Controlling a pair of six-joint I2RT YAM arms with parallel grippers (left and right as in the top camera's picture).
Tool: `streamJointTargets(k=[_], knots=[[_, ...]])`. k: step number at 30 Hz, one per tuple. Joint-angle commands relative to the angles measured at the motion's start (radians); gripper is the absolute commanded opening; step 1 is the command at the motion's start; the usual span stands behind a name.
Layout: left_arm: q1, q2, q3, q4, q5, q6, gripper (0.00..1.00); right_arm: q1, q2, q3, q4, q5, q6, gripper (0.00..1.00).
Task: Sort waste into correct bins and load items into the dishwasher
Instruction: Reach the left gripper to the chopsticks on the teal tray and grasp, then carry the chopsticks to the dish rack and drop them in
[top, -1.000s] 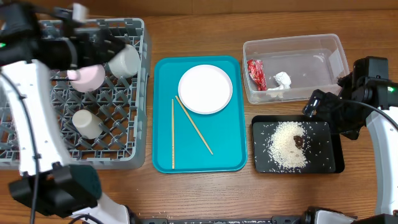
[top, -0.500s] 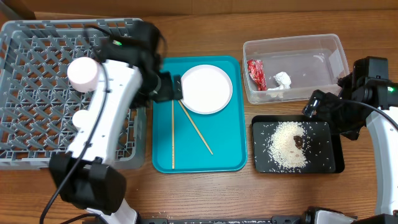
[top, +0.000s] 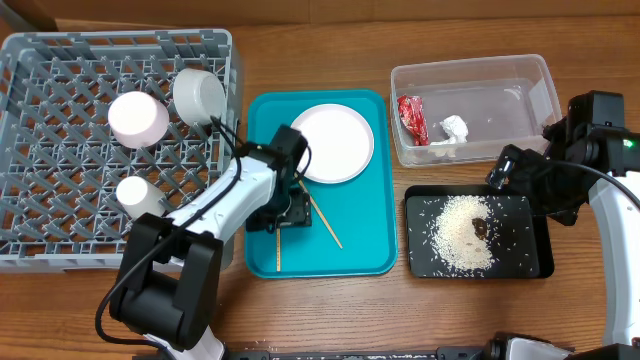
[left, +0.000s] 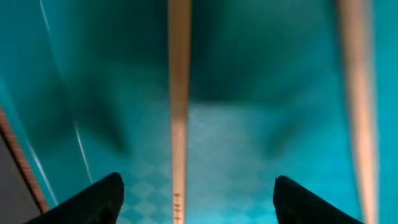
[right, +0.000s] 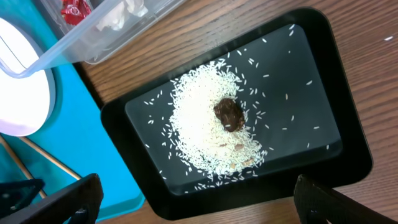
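1. The left tool (top: 282, 214) hangs low over a glossy teal plastic serving tray (top: 370, 235) with rounded corners. Its two dark fingers are spread. In the left wrist view, one thin straight wooden chopstick (left: 178, 124) runs between them, and neither finger touches it.
2. A second wooden chopstick (top: 325, 222) lies slantwise on the tray just beside the tool, its upper end near the plate's rim.
3. The large smooth white round plate (top: 335, 140) sits flat on the far half of the teal tray.
4. A square grey plastic dish rack (top: 60, 255) with a lattice grid floor and low walls stands on the left of the wood-grain counter (top: 450, 300). In it are a pale pink bowl (top: 138, 118), a white bowl (top: 198, 95) near the far right corner, and a small white cup (top: 137, 195) closer to the middle.
5. A clear rectangular plastic tub (top: 530, 95) with rounded corners holds a crumpled red snack wrapper (top: 412, 118) and a small crumpled white tissue (top: 455, 128), lying near each other.
6. A shallow black rectangular tray (right: 323, 74) carries a mound of loose white rice (right: 205, 124), with stray grains scattered around it. A knobbly brown food lump (right: 229, 114) sits on the mound.
7. The right tool (right: 202, 205) hovers above the black tray, its fingers wide apart and empty.
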Motion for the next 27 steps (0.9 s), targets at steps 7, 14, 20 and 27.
streamJointTargets(k=[7, 14, 20, 27], knots=[[0.002, 0.006, -0.141, 0.134, 0.012, -0.008, 0.18, 0.000, -0.016, -0.003, -0.002, 0.007, 0.000, 1.00], [0.008, -0.001, -0.108, 0.097, 0.020, -0.008, 0.04, 0.000, -0.016, -0.003, -0.003, 0.007, 0.000, 1.00], [0.031, -0.096, 0.058, -0.029, 0.005, 0.036, 0.04, 0.000, -0.016, -0.003, -0.006, 0.007, 0.000, 1.00], [0.106, -0.224, 0.278, -0.193, -0.064, 0.227, 0.04, 0.000, -0.016, -0.003, -0.005, 0.007, 0.000, 1.00]])
